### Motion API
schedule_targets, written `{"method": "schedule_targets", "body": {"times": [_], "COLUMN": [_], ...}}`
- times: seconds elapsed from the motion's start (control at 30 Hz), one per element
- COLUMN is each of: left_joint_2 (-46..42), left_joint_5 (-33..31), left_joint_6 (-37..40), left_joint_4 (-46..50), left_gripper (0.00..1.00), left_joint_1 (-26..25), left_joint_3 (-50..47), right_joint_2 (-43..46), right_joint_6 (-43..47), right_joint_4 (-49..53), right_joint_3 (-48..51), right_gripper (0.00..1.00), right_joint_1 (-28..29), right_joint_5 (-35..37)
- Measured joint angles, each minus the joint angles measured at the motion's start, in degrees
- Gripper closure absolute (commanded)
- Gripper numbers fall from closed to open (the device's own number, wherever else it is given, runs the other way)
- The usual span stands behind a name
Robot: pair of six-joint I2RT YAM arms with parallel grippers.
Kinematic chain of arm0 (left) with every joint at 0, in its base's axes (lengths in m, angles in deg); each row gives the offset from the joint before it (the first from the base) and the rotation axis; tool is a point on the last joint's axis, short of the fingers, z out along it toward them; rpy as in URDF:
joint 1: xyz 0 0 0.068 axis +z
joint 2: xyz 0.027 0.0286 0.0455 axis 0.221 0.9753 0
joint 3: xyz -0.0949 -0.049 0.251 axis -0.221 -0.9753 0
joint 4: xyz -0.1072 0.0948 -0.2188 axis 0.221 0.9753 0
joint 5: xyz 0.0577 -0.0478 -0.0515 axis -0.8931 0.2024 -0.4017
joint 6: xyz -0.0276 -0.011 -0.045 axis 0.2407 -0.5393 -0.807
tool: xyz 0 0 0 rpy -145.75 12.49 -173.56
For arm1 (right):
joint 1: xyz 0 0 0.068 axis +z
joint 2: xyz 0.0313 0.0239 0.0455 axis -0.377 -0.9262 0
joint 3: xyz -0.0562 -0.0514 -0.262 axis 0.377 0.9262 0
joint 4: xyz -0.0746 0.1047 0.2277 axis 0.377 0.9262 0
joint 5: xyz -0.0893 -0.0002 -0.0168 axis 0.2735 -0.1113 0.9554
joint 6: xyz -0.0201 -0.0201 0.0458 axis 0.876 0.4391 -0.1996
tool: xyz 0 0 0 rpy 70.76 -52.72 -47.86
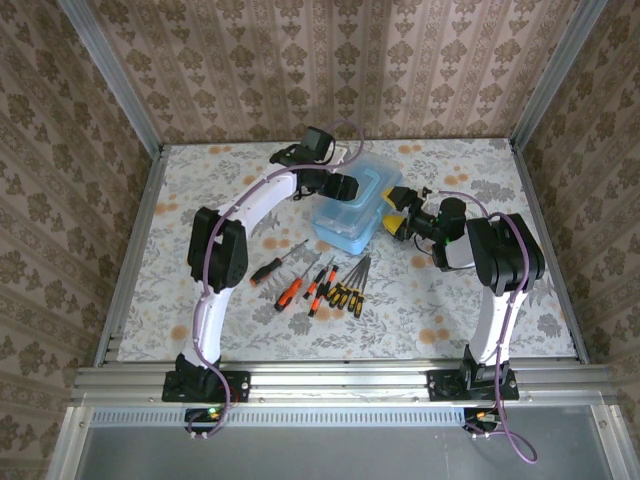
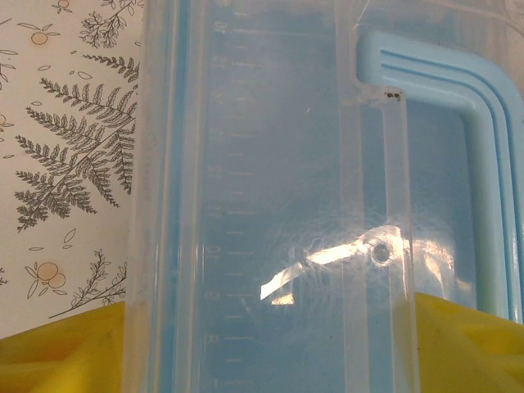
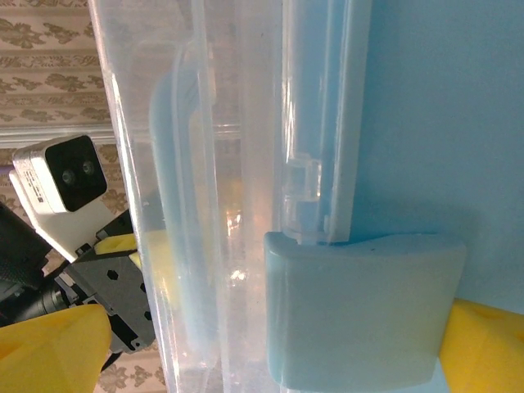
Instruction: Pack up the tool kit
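The clear blue tool box sits shut at the upper centre of the table, with the screwdrivers lying loose in a row just below it, still to be packed. The left gripper rests over the box's upper-left part. In its wrist view the 2 yellow fingers flank a clear strip of lid beside the pale blue handle, jaws part-spread, but I cannot tell whether they press on the plastic. The right gripper stands wide open at the box's right side, straddling the blue latch, with 1 finger just beside it and the other well apart. The box looks light, thin-walled and slick, so it may slide or flex under a pinch. The latch tab and the handle are probably the safest holds. The screwdrivers are stiff and likely to roll, so they are best taken by their fat grips.
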Motion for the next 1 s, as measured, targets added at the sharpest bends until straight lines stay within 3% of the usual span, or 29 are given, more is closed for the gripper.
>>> {"method": "schedule_targets", "body": {"times": [0.63,0.83,1.0], "left_joint_2": [-0.85,-0.59,0.07], "left_joint_5": [-3.78,-5.35,-7.15], "left_joint_6": [-2.40,-2.95,-3.63], "left_joint_4": [-3.45,-2.40,-0.68], "left_gripper": [0.35,0.35,0.35], "left_joint_1": [-1.40,-2.19,-3.02], "left_joint_3": [-2.16,-1.14,0.59], "right_joint_2": [5.70,5.95,9.88], "right_joint_6": [-1.27,-0.57,4.04], "right_joint_4": [1.62,-0.04,6.67], "right_joint_3": [1.51,5.97,8.79], "right_gripper": [0.01,0.02,0.02], "right_joint_1": [-2.95,-7.37,-10.14], "right_joint_5": [0.35,-0.09,-0.04]}}
